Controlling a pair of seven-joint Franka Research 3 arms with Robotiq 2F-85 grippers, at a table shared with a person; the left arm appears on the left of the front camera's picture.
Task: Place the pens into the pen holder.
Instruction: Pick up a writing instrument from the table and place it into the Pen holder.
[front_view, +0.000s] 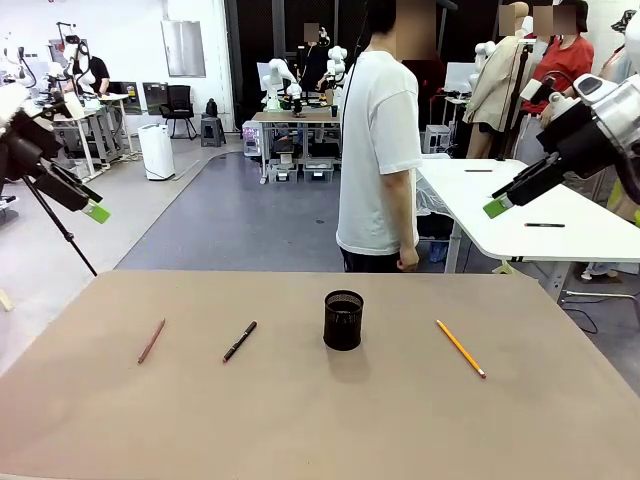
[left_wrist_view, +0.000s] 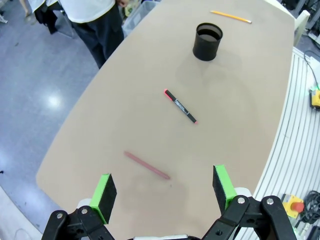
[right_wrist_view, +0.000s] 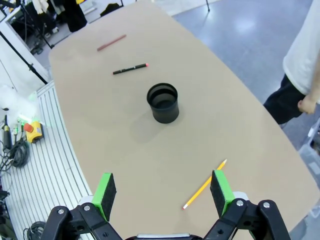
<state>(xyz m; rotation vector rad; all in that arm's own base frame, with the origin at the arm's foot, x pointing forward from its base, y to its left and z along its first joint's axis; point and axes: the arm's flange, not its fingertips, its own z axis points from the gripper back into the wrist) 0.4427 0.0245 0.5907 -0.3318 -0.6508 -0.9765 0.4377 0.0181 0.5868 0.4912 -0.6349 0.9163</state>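
My left gripper (left_wrist_view: 162, 187) and right gripper (right_wrist_view: 162, 187) are wide open, empty. Top edge cuts the person (front_view: 378, 150); holder (front_view: 343, 322) inside is dark.

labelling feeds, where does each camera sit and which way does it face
Front: between the arms, facing across the tan table at the person; left gripper and right gripper raised, open.
Left wrist: above left end, looking down past its green pads at the reddish-brown pencil.
Right wrist: same, right end, over the orange-yellow pencil.
Shared: black mesh cylinder pen holder.

No legible text anywhere.
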